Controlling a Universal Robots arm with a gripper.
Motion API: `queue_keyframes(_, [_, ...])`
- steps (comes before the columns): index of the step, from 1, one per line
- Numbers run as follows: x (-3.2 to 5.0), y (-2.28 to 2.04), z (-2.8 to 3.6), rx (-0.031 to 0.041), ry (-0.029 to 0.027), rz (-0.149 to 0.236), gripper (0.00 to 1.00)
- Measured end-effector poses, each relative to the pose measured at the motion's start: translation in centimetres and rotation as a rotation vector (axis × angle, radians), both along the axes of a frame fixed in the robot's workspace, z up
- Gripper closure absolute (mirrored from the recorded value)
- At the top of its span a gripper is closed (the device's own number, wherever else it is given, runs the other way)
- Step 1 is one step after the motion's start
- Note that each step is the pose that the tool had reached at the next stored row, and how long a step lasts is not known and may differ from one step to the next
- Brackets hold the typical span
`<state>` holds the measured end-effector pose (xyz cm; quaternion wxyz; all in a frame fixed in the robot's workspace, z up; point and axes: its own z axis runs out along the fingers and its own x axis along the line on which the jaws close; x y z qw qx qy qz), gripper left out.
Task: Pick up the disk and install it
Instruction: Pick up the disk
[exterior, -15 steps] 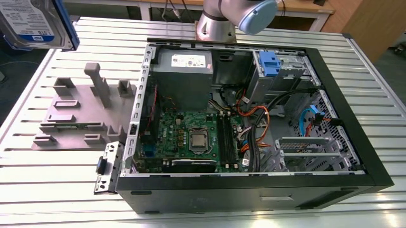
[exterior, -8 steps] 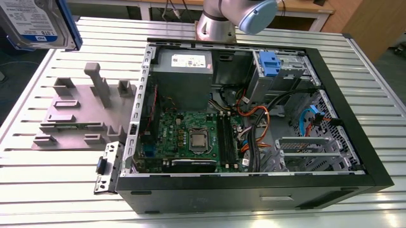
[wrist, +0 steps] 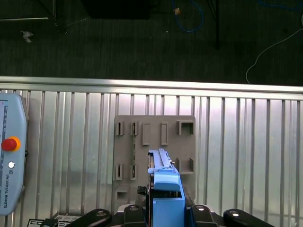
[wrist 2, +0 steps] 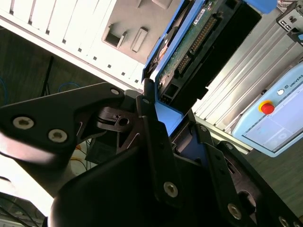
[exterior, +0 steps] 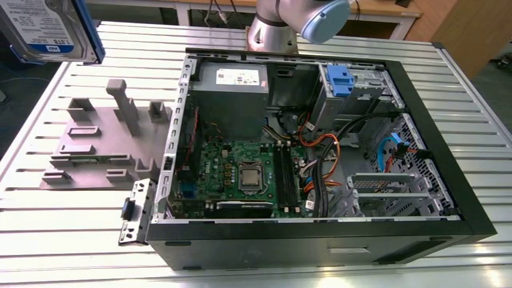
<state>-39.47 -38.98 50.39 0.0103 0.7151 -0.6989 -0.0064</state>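
The disk (exterior: 48, 27) hangs in the air at the upper corner on the exterior view's left, well above the table, showing its silver face, white-and-blue label and blue carrier rail. In the second wrist view my gripper (wrist 2: 175, 124) is shut on the disk (wrist 2: 189, 45), with black fingers (wrist 2: 150, 127) clamping the blue carrier and the green circuit-board side facing the camera. In the first wrist view the disk (wrist: 163, 177) stands edge-on between the fingers of my gripper (wrist: 165, 209), high above the grey fixture (wrist: 156, 135).
An open computer case (exterior: 472, 198) lies on the slatted metal table, with a motherboard, power-supply box (exterior: 232, 81) and a blue latch (exterior: 340, 81) at its drive bay. The grey fixture (exterior: 104, 144) sits beside the case. A teach pendant (wrist: 9, 161) lies on the table.
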Motion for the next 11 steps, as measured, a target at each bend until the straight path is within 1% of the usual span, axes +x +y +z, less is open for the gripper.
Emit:
queue_keyframes(2, [0.01, -0.01, 0.00, 0.0000, 0.0000, 0.000, 0.64])
queue_keyframes(7, [0.03, -0.30, 0.01, 0.0000, 0.0001, 0.000, 0.64])
queue_keyframes(11, [0.16, -0.35, 0.00, 0.0001, -0.0001, 0.000, 0.64])
